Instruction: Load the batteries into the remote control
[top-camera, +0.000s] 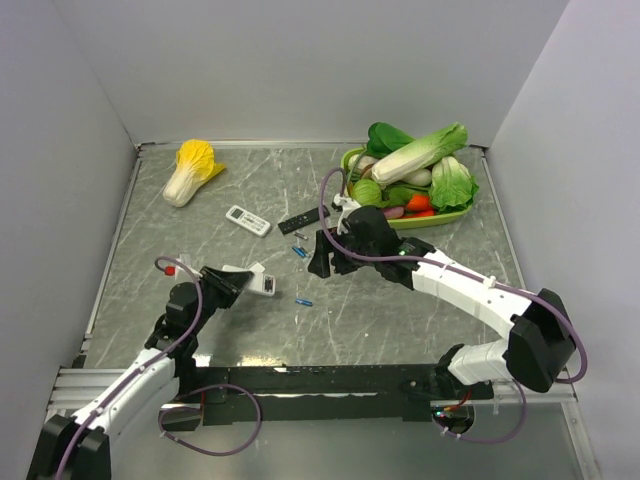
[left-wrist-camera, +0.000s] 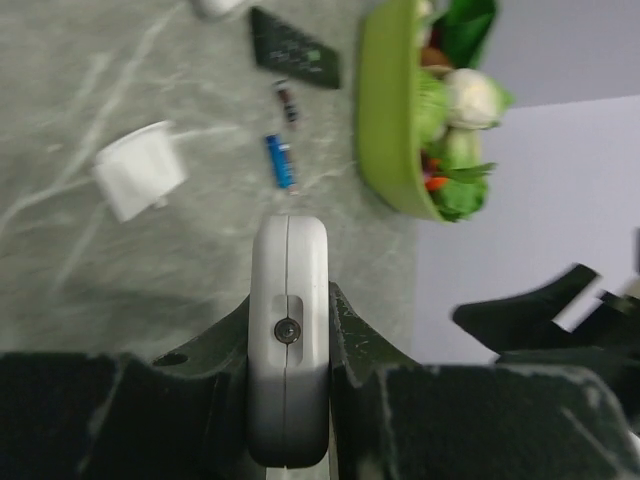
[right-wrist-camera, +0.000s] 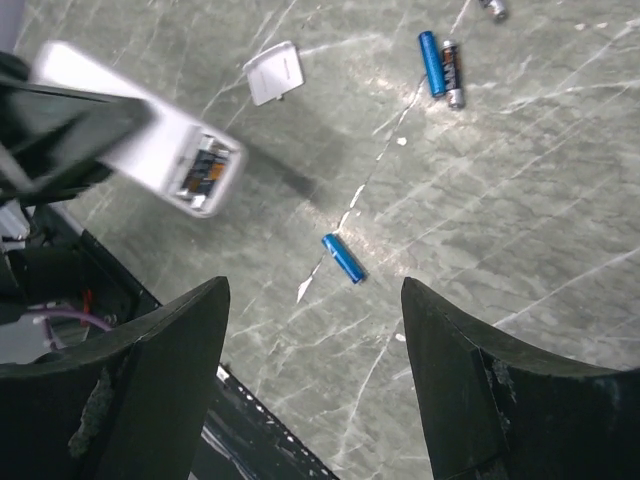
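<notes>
Remote control: the remote control (right-wrist-camera: 175, 145) is being held off the desk (top-camera: 380, 330) at its front-left part, its open end pointing towards the middle.
Battery bay: the bay (right-wrist-camera: 203, 170) is lying uncovered at that end. Dark contacts are showing inside, and I cannot tell whether a cell is sitting in it.
Left jaws: they are clamping the remote control by its two flat faces, one finger on each side, as the left wrist view shows.
Cover: the small white cover (right-wrist-camera: 275, 72) is lying loose on the desk, just beyond the remote's open end.
Batteries: one blue battery (right-wrist-camera: 343, 258) is lying alone on the desk in front of the bay. Another blue battery (right-wrist-camera: 431, 50) is lying farther back, touching a dark cell (right-wrist-camera: 451, 76).
Right jaws: they are standing wide apart and empty, hanging to the right of the lone blue battery.
Step in hand: by my reading, the right arm is lining up to pick that cell while the left is presenting the bay.
Next move: it is calling for a descent towards the cell, a pinch across the thin body so it is not rolling away, then a tilt to match the bay.
Surroundings: a slim black remote (top-camera: 297, 222), a smaller white remote (top-camera: 248, 220) and a green tray (left-wrist-camera: 385, 120) of vegetables are sitting well behind.
</notes>
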